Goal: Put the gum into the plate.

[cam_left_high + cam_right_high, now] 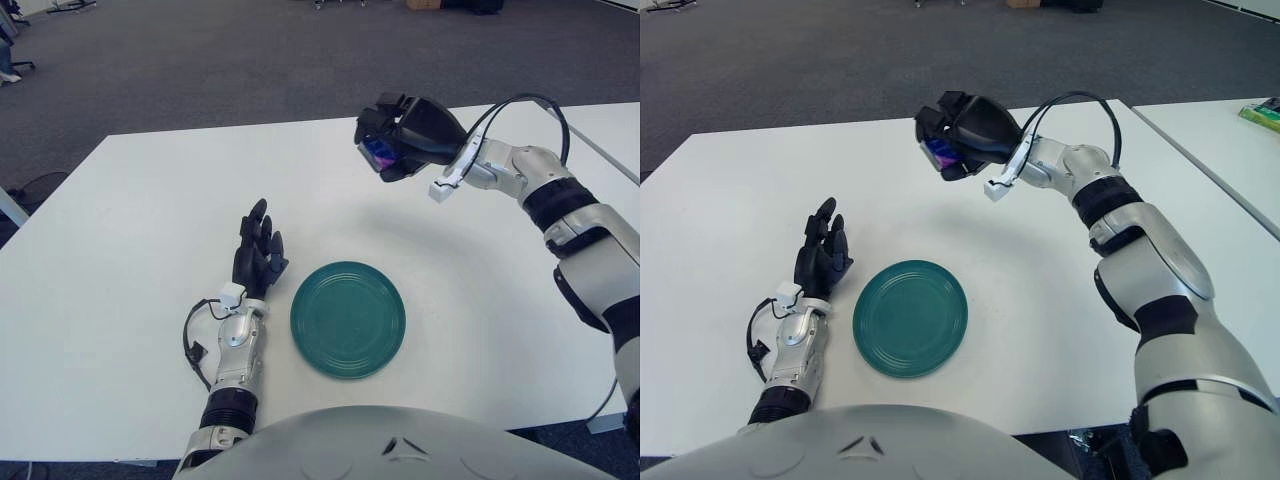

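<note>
Left eye view: purple-blue gum pack (378,152) clamped between right hand (405,137) fingers, raised above bench (120,220), beyond teal plate (348,318). Left hand (256,255) fingers relaxed beside plate. Right eye view alone shows a green item (1262,114) on the neighbouring table.

- Even, bright indoor light falls from overhead; nothing is dim.
- The white bench (120,260) reads bright but not blown out, with no hard glare.
- Shadows are soft and faint: a pale one beside the left robot hand (257,250), a thin rim under the teal plate (348,318).
- The raised right robot hand (405,135) looks slightly soft; the grey carpet (200,60) behind stays darker.
</note>
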